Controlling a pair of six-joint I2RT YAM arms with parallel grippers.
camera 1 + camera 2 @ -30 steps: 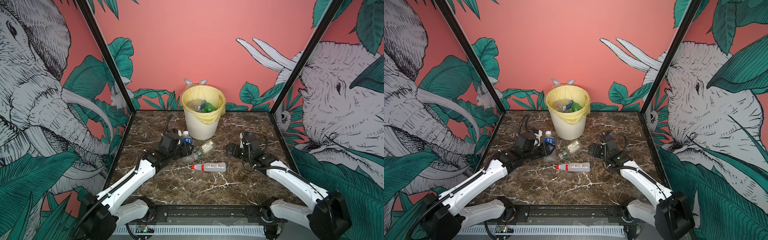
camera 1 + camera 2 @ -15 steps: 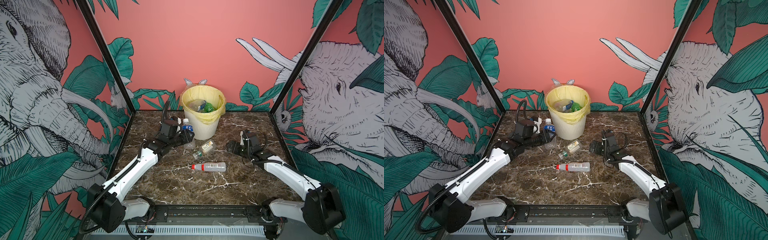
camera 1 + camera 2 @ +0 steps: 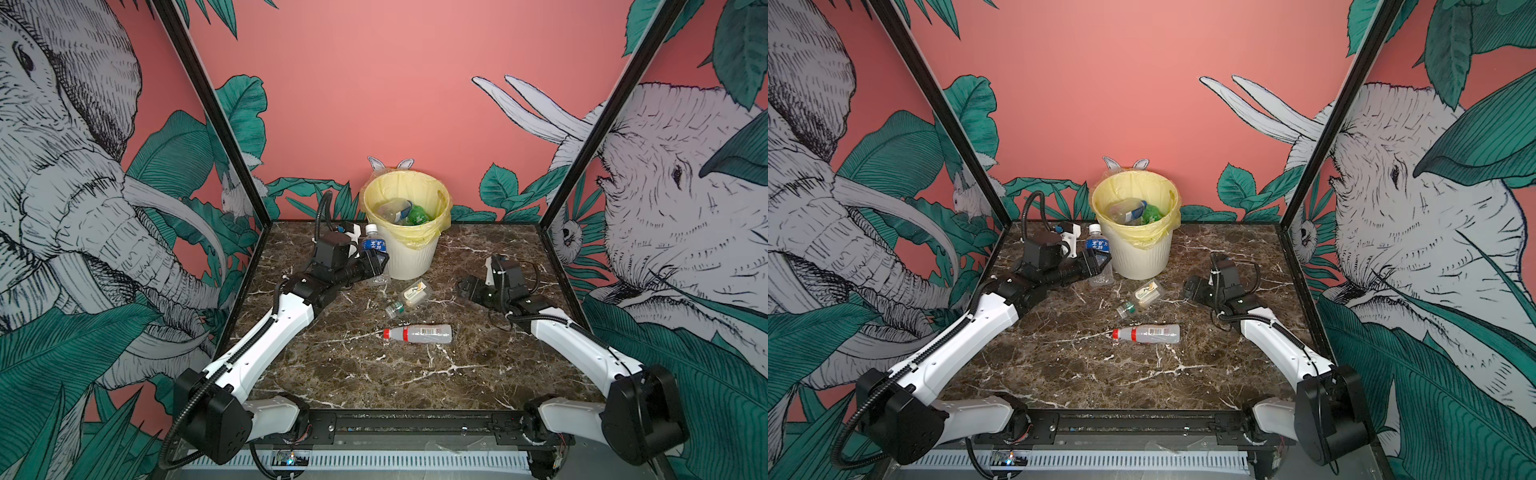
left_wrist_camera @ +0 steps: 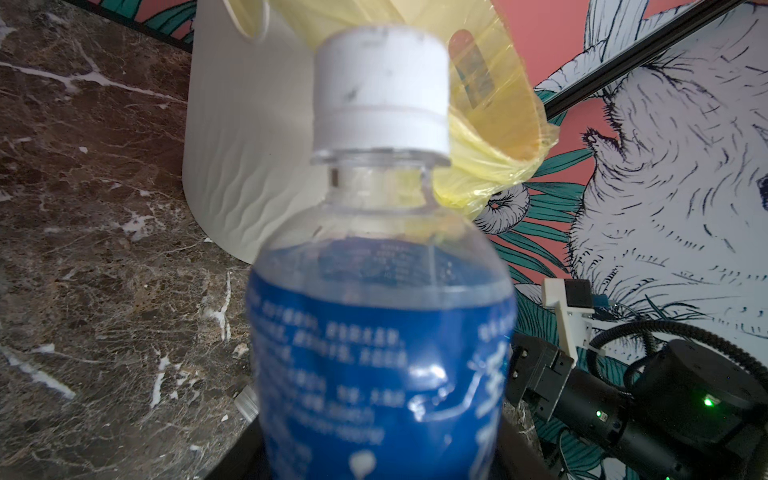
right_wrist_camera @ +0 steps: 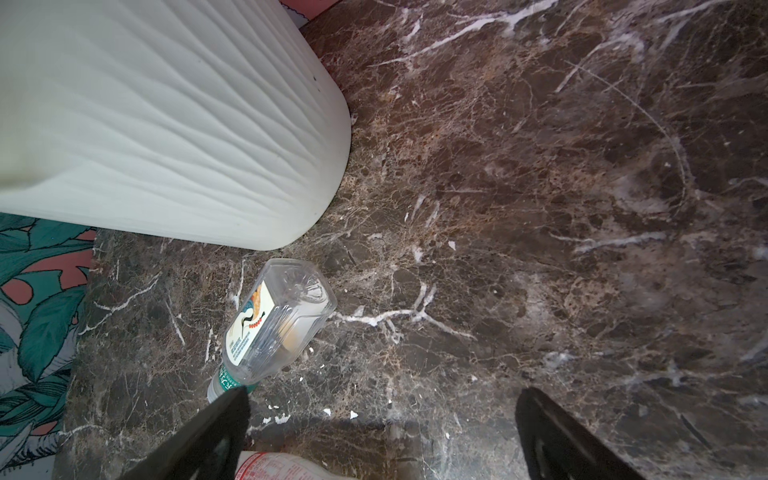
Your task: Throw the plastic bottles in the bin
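My left gripper (image 3: 376, 262) is shut on the middle of a clear plastic bottle (image 3: 374, 245) with a blue label and a white cap (image 4: 380, 87). The bottle stands upright beside the left wall of the bin (image 3: 409, 259), a cream ribbed bucket with a yellow bag over its rim; the cap is below the rim. Inside the bin lie a clear bottle (image 3: 395, 210) and a green bottle (image 3: 417, 216). My right gripper (image 5: 382, 419) is open and empty, low over the marble to the right of the bin (image 5: 145, 124). A square bottle (image 5: 274, 324) and a red-capped bottle (image 3: 419, 333) lie on the table.
The marble table (image 3: 374, 374) is closed in by printed walls with black corner posts (image 3: 216, 124). A black rail (image 3: 415, 424) runs along the front edge. In the left wrist view the right arm (image 4: 665, 395) shows beyond the held bottle.
My left gripper has carried the blue-labelled bottle away from the front, up to the bin's left side. The right gripper has shifted slightly farther back and stayed open.
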